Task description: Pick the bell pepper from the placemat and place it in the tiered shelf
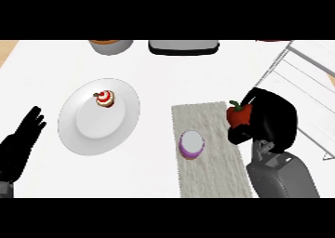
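Mia: What was the right hand (270,122) doing?

Ben: It was curled round the bell pepper (238,115). The black fingers wrapped the pepper's right side, and the thumb sat below it. Only the red left part and the green stem peeked out.

Mia: Where was the pepper?

Ben: It was at the right edge of the placemat (210,153), near the mat's far corner. I could not tell if it was touching the mat or lifted a bit.

Mia: And the tiered shelf (309,88)?

Ben: It stood to the right of the placemat, just past the hand. The pepper was not in it.

Mia: What else was on the placemat?

Ben: A small round thing (192,144) with a white top and a purple rim. It sat near the mat's middle, to the left of the pepper and apart from it.

Mia: What about the left hand (19,144)?

Ben: It rested far to the left of the placemat, open, fingers straight and up. It held nothing.

Mia: Anything between them?

Ben: A white plate (88,125), left of the placemat, with a little cupcake (105,99) on it
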You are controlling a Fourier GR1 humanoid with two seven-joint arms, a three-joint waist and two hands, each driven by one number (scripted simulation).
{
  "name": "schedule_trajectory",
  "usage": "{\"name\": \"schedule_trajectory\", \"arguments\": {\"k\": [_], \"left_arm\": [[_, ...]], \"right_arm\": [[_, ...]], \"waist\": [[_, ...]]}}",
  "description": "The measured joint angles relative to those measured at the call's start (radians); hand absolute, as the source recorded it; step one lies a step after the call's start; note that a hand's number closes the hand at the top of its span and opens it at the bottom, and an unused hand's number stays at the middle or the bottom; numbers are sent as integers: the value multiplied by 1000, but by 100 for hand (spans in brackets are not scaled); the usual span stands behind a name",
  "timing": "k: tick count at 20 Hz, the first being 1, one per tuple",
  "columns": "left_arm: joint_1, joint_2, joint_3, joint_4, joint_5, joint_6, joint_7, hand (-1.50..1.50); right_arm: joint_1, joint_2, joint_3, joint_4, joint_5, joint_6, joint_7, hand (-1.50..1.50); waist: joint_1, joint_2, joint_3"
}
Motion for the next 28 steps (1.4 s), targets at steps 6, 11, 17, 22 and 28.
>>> {"name": "schedule_trajectory", "arguments": {"k": [6,11,17,22,28], "left_arm": [[12,-25,-4,13,-19,4,-26,0],[13,-27,-1,0,-21,2,-11,0],[-2,-33,-1,-17,-28,7,19,0],[-3,-25,15,-9,-20,-9,15,0],[7,-20,21,-25,-19,-14,24,0]], "right_arm": [[-14,30,-23,-266,-48,47,51,150],[-45,43,-46,-477,-70,68,100,150],[-207,49,-85,-580,-42,145,142,150],[-336,32,-181,-585,-15,219,120,150],[-451,-35,-290,-505,47,336,60,150]], "waist": [[-3,-2,0],[-4,-3,0],[0,-4,-1],[-3,-5,-2],[-6,-7,-2]]}}
